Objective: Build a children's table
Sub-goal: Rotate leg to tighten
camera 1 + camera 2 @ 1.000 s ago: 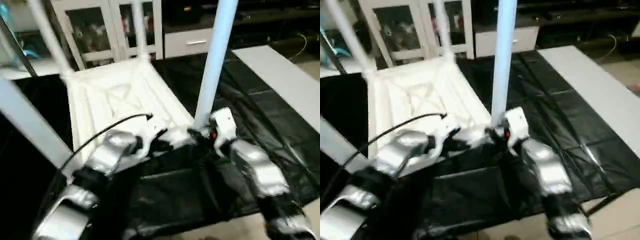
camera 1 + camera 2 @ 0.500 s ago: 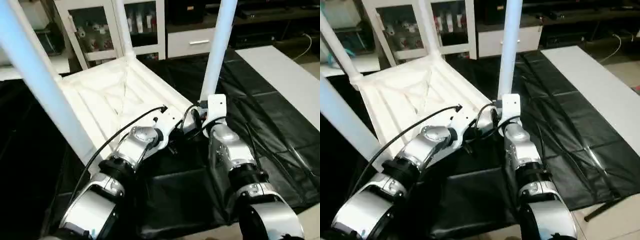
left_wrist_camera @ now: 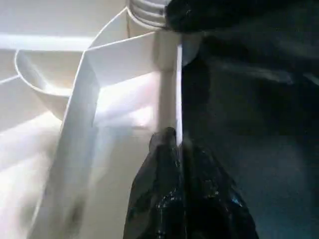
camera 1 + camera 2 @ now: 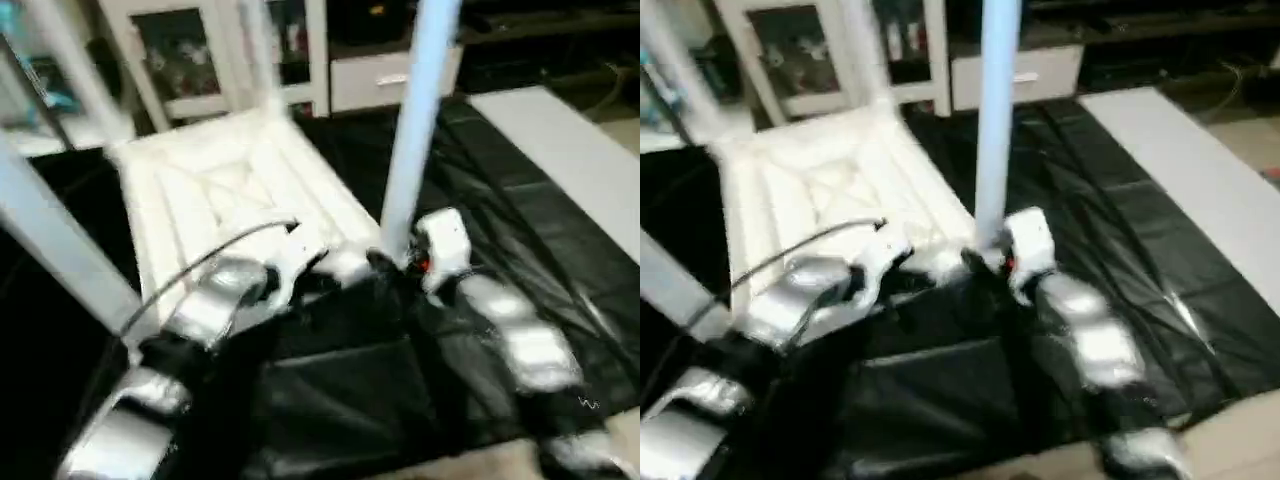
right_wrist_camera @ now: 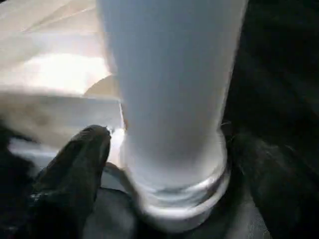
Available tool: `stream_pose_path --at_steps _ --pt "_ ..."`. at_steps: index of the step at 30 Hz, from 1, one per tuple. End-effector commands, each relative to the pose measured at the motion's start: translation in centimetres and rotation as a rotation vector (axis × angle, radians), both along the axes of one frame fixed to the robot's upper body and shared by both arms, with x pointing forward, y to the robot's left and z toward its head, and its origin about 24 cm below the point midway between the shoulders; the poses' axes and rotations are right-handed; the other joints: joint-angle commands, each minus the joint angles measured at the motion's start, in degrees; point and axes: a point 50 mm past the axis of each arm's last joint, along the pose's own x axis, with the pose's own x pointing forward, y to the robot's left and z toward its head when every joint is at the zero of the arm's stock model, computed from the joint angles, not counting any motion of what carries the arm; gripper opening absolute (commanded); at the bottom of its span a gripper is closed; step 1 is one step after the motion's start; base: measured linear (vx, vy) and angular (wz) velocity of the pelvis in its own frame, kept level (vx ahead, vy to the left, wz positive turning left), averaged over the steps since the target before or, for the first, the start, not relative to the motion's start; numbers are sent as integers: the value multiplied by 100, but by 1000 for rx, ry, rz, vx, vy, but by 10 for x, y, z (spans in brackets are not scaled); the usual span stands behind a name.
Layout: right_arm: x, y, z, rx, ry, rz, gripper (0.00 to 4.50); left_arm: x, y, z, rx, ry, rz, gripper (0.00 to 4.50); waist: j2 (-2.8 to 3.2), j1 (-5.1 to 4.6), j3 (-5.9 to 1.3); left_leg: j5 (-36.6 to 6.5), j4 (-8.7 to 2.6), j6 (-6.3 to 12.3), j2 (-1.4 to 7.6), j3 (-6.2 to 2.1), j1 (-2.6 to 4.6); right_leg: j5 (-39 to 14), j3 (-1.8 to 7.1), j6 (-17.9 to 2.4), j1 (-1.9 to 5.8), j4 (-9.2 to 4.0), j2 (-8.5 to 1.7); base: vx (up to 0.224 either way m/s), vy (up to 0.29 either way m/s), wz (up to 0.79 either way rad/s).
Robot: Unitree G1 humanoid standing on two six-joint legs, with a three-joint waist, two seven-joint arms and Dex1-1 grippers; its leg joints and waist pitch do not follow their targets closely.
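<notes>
While the white ribbed plastic tabletop point(image 4: 220, 195) is lying upside down on the black-covered work table point(image 4: 520, 220), its near edge is being pinched by the closed left gripper point(image 3: 175, 144). The white tapered tube leg point(image 5: 172, 94) is being straddled at its base by the spread right gripper point(image 5: 169, 164), whose grip cannot be told.

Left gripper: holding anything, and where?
Yes. The left gripper is shut on the tabletop, pinching its thin edge wall near the corner socket.

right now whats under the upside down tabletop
A black cover lies under the tabletop and spreads out past its edges. What the cover sits on is hidden, and so is the tabletop's downward face.
</notes>
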Motion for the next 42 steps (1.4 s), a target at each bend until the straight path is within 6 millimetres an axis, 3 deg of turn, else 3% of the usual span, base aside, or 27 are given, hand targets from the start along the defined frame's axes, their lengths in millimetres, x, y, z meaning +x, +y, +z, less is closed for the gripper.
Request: stream_pose_path --at_steps 1,2,4,7,8,10,11,12,13,14,18,21,23,24,26,29,35,39,42 --pt "-11 0 5 -6 33 116 446 -14 -5 -4 0 66 -151 0 -99 1 -384 -1078 -535 253 672 -351 263 2 151 -1170 112 -229 -207 0 0 0" --pt "-19 -4 6 -17 51 167 446 -18 -4 -3 -1 73 -191 0 -105 59 -399 -810 -505 345 679 -344 282 324 143 -1213 112 -209 -208 0 0 0" --pt "-36 -11 7 -39 101 273 446 -25 -1 0 -12 112 -263 0 -110 112 -396 -637 -481 437 682 -331 280 490 144 -1247 125 -194 -221 0 0 0" --pt "-52 -16 8 -64 149 374 446 -30 2 4 -9 145 -315 0 -114 185 -360 -956 -505 418 693 -312 259 68 156 -1309 132 -224 -259 0 0 0" --pt "-58 -17 8 -65 169 423 446 -30 1 6 -3 148 -330 0 -88 189 -348 -1191 -520 311 690 -313 267 -233 164 -1296 121 -260 -269 0 0 0" --pt "-58 -16 8 -64 170 433 446 -30 0 6 -2 146 -331 0 -102 187 -330 -1400 -542 190 697 -313 286 -463 178 -1305 100 -285 -272 0 0 0" --pt "-57 -12 8 -59 165 439 446 -29 -1 7 -2 144 -333 0 -103 168 -315 -1689 -570 11 694 -339 270 -854 185 -1264 110 -318 -288 0 0 0" --pt "-56 -11 7 -56 163 439 446 -29 -1 7 -2 143 -332 0 -110 158 -311 -1773 -578 -54 693 -339 278 -958 191 -1242 95 -327 -282 0 0 0" --pt "-55 -9 7 -53 162 441 446 -29 -1 7 -2 141 -332 0 -57 160 -310 -1911 -587 -177 689 -357 298 -1110 195 -1189 87 -337 -284 0 0 0" --pt "-55 -8 7 -51 163 442 446 -29 -1 6 -2 139 -332 0 -85 138 -306 -2037 -604 -283 683 -353 309 -1165 194 -1145 72 -351 -258 0 0 0" --pt "-48 -3 5 -64 159 439 431 -31 -1 6 2 148 -331 0 -84 98 -324 -1981 -615 -391 664 -367 277 -923 184 -1132 85 -314 -256 0 0 0" --pt "-45 -3 4 -77 157 433 414 -31 0 6 3 152 -330 0 -91 99 -337 -1825 -594 -345 660 -353 293 -684 188 -1183 87 -301 -253 0 0 0" --pt "-44 -4 4 -79 157 438 396 -31 1 7 4 153 -327 0 -94 113 -354 -1510 -565 -174 661 -345 272 -365 183 -1246 117 -271 -263 0 0 0" --pt "-43 -4 4 -78 158 439 374 -31 1 7 5 154 -326 0 -94 113 -354 -1510 -565 -174 661 -345 272 -365 183 -1246 117 -271 -263 0 0 0" --pt "-42 -5 5 -79 159 438 366 -31 2 6 6 155 -323 0 -107 121 -371 -1169 -518 62 658 -339 247 -54 172 -1323 144 -237 -273 0 0 0" --pt "-43 -6 5 -79 168 447 342 -31 3 6 6 161 -322 0 -111 106 -374 -1096 -507 176 662 -339 243 -75 161 -1368 151 -229 -267 0 0 0" --pt "-45 -6 3 -67 187 465 330 -36 3 5 9 199 -336 0 -102 75 -362 -1287 -521 113 664 -347 251 -336 163 -1379 150 -248 -262 0 0 0" --pt "-43 -6 2 -40 186 441 327 -37 5 4 18 210 -337 0 -92 62 -369 -1242 -510 138 661 -342 256 -224 160 -1393 147 -238 -247 0 0 0" --pt "-24 -2 2 57 114 265 312 -31 2 0 22 178 -281 0 -80 35 -360 -1337 -507 93 643 -338 230 -335 168 -1427 125 -255 -263 0 0 0"
